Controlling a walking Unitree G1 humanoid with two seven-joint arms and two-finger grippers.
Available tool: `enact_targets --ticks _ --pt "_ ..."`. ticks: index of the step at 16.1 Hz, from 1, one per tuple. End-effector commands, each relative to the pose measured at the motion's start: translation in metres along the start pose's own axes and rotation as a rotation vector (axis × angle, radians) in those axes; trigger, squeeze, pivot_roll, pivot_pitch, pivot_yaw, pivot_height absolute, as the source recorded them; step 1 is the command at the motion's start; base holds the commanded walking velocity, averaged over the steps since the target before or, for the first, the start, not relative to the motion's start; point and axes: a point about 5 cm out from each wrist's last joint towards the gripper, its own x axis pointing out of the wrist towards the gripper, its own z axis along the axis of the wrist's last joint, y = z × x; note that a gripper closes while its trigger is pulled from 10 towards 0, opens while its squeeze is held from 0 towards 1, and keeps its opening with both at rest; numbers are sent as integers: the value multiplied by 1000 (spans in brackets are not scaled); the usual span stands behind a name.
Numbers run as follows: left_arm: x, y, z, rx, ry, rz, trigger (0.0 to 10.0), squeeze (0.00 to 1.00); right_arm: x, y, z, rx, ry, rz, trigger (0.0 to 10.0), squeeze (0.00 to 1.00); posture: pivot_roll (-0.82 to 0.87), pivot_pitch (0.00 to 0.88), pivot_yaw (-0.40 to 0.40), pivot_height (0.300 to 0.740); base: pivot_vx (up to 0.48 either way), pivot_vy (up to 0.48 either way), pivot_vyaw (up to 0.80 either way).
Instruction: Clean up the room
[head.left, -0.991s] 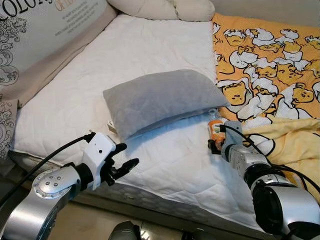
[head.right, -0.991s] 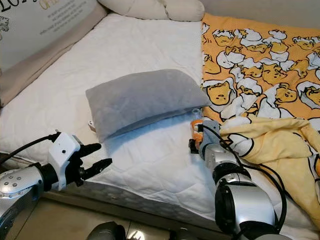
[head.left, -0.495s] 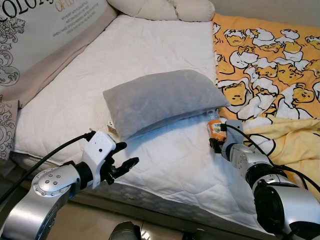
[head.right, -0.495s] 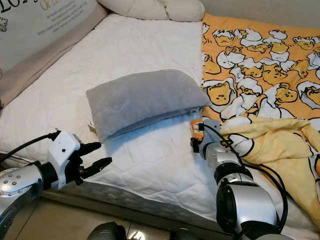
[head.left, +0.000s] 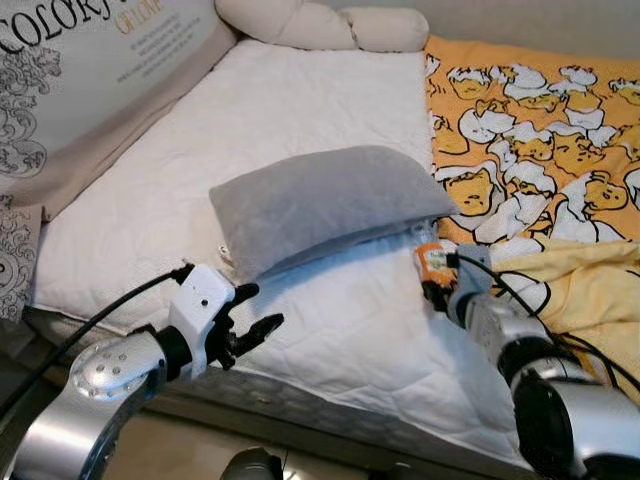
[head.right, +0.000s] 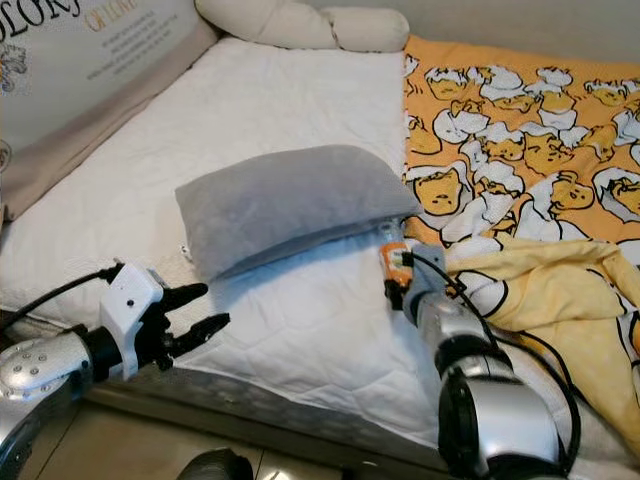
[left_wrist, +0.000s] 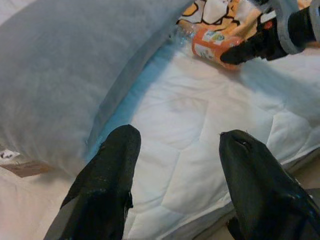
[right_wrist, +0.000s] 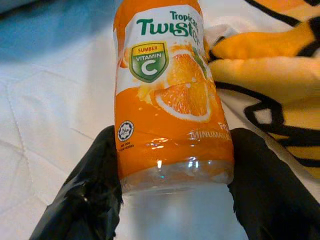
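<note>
Head views. Bed (head.left: 330, 90): white quilted mattress cover, stitched in soft panels. Grey pillow (head.left: 325, 200): plush, oblong, lying askew at centre, a small tag at its 8 o'clock corner. Orange blanket (head.left: 530, 140): printed with cartoon figures, spread at 2 o'clock; a plain yellow fold bunched at 4 o'clock. Long cream bolster (head.left: 320, 25) at 12 o'clock; large printed cushion (head.left: 90, 70) at 10 o'clock. Left gripper (head.left: 250, 318): two black fingers spread apart, empty, poised over the bed's near edge at 7 o'clock. Right gripper (head.left: 436, 283): at 4 o'clock, clamped on the bottle (head.left: 431, 260), which lies on the mattress just beside the pillow's right corner and the blanket's edge.

Left wrist view. Two matte black fingers (left_wrist: 107, 180), parted, above the quilted cover; pillow close ahead; bottle and right gripper farther off.

Right wrist view. Bottle: clear plastic, cylindrical, orange wrap label with a green vitamin C shield and a sliced-orange picture. Black fingers (right_wrist: 85, 195) press against both sides near its base. Yellow blanket fold alongside.
</note>
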Motion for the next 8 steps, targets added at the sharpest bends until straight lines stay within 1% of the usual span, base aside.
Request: enact_targets --ticks 1,3,5,6,7,8 --pt "-2 1 -5 -15 7 11 10000 0 -3 -8 6 38 -34 -6 0 0 93 0 7 740 0 0 0" --pt "-2 1 -9 -31 1 15 10000 0 -11 -10 0 71 -67 -5 0 0 73 0 8 740 0 0 0" --pt "-2 -2 -11 -45 -7 10 10000 0 -22 -7 -3 91 -127 -19 0 0 59 0 9 740 0 0 0" --pt "-2 -4 -14 -40 -3 7 10000 0 -33 3 -3 79 -209 -11 0 0 41 0 1 740 0 0 0" --pt "-1 -6 -16 -31 -2 7 10000 0 -41 11 6 54 -337 -92 0 0 52 0 -20 740 0 0 0" --pt "-1 -7 -17 -27 -4 8 10000 0 -44 12 8 46 -371 -112 0 0 54 0 -25 740 0 0 0"
